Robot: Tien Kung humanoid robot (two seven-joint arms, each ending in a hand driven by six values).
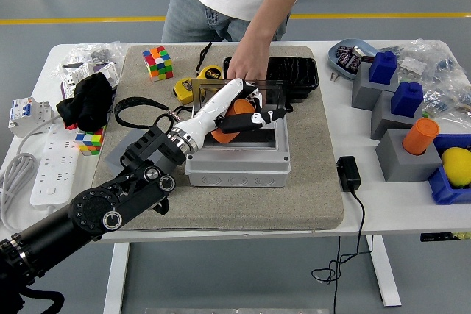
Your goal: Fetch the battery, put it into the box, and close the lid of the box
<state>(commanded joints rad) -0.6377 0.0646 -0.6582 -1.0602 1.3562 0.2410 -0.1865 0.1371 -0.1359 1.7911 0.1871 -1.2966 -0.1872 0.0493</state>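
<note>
Left hand [239, 110] fingers grip orange battery [232, 112] over open grey box [237, 154]; person's hand [243, 68] holds the lid [254, 87].

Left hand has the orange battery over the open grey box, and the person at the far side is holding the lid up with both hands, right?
Not both hands. The head view shows a single person's hand on the lid; no second one is visible. The rest stands: the left hand grips the orange battery over the open grey box.
</note>
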